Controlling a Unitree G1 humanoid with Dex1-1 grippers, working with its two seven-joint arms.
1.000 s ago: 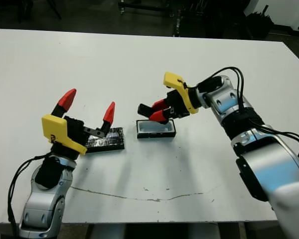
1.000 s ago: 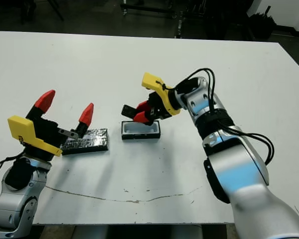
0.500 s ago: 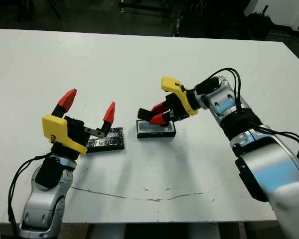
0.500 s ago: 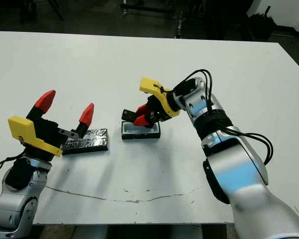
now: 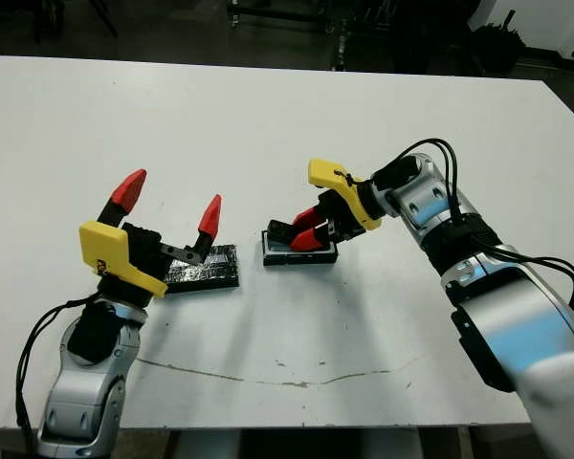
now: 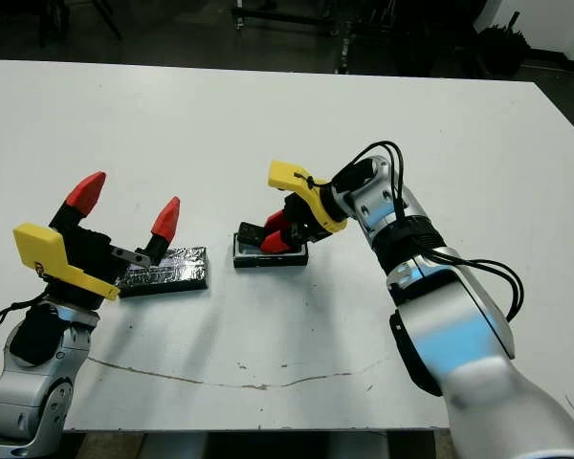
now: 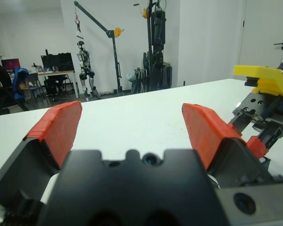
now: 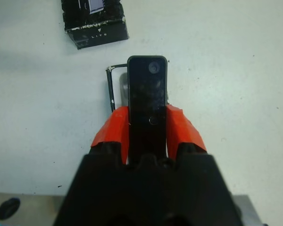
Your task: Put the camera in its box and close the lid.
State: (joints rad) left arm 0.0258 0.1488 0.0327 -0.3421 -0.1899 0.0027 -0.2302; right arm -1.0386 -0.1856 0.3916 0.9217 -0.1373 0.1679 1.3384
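My right gripper [image 5: 306, 231] is clamped on the camera [image 8: 147, 92], pinching its long narrow sides near one end, and holds it low over the box [image 5: 318, 255]. The camera is a slim, rigid black bar with a glossy face; I judge it light but slippery, so the side grip suits it. The box is a shallow black-rimmed tray, white inside. My left gripper [image 5: 168, 208] hangs spread wide above the lid [image 5: 206, 268], a flat speckled slab lying beside the box.
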